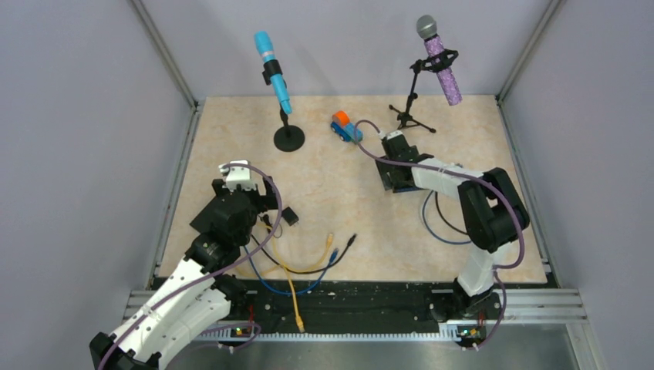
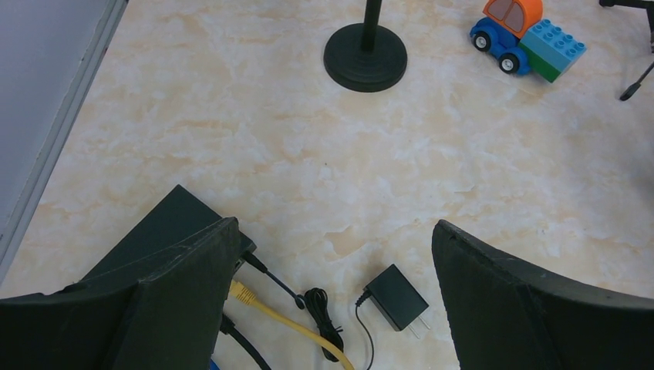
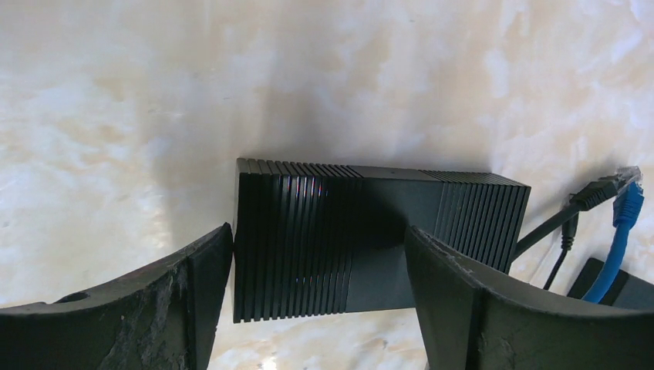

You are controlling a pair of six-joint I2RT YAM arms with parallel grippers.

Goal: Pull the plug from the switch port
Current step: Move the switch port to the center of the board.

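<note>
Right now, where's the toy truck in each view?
Top external: toy truck back centre, right of the round stand base.
Left wrist: toy truck top right corner, round stand base to its left.
Right wrist: not in it.
Shared landmark: round stand base, top and left wrist.

The overhead camera hangs above and behind both arms, looking down over the whole table (image 1: 332,193). The left wrist camera sits behind the left claw (image 2: 335,226) and looks forward and down. The round stand base (image 2: 365,58) and toy truck (image 2: 528,38) far ahead of that claw also show overhead. The right wrist camera looks down from close range, with a ribbed black box (image 3: 370,208) directly beneath the right claw (image 3: 318,229).
</note>
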